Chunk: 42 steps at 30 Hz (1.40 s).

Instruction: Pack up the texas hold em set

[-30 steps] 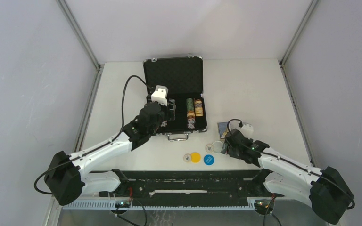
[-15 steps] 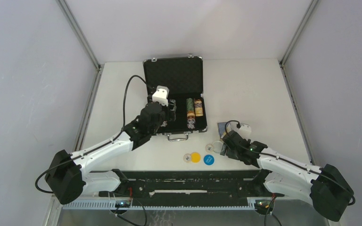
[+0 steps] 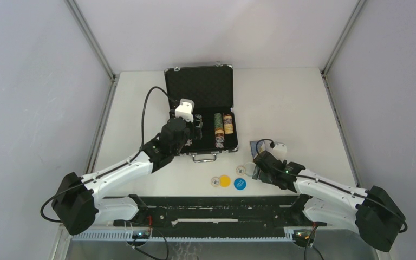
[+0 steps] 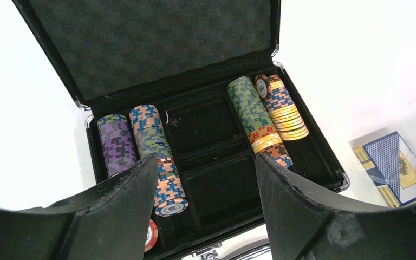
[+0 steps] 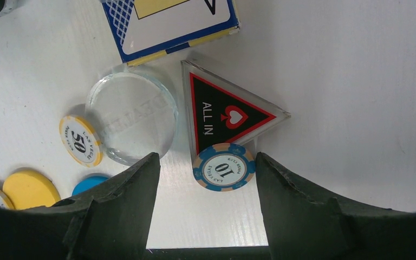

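Overhead view: the open briefcase [image 3: 199, 86] sits on the table [image 3: 287, 103] at centre frame. Left wrist view: your left gripper [image 4: 206, 168] hangs before the case, jaws apart and clamped on nothing. Chip stacks [image 4: 257, 114] lie in the compartments at left and right. Right wrist view: your right gripper [image 5: 206, 160] likewise stands parted and grips nothing. A blue "10" chip [image 5: 223, 167] lies between its fingers, at the lower corner of the triangle token [image 5: 222, 111]. The clear round button [image 5: 131, 118] lies just left of the token and the card deck [image 5: 168, 21] at the upper edge. The yellow button [image 5: 30, 188] is at lower left.
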### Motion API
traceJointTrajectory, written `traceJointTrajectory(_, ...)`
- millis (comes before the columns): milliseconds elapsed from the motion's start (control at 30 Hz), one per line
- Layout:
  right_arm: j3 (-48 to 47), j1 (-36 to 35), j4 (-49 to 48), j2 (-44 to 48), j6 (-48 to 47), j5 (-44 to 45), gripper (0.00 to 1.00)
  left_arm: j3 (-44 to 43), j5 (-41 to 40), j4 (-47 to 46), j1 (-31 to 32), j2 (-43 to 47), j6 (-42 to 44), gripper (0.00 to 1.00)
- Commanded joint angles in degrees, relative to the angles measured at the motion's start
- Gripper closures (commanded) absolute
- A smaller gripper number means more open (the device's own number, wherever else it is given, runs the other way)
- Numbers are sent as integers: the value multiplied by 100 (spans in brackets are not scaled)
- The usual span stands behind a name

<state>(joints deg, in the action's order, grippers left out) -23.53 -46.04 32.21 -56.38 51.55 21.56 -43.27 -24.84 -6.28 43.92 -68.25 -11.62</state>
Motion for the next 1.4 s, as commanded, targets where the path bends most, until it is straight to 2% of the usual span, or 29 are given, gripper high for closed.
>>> traceJointTrajectory(0, -54, -99, 63, -180, 72, -137, 27, 27, 19, -154, 15, 51, -77, 29)
traceJointTrajectory(267, -58, -185, -45, -280, 104, -179, 27, 29, 6, -163, 19, 51, -99, 29)
traceJointTrajectory(533, -183, -201, 351, -150, 183, -61, 27, 2, 78, -160, 20, 28, -115, 29)
traceJointTrajectory(667, -338, -225, 737, -272, 373, 150, 24, 7, 76, -151, 19, 73, -130, 29)
traceJointTrajectory(867, -374, -274, 684, -462, 397, 196, 23, 13, 79, -149, 20, 81, -139, 30)
traceJointTrajectory(1367, -520, -342, 701, -807, 358, 240, 37, 25, 41, -135, 19, 62, -128, 29)
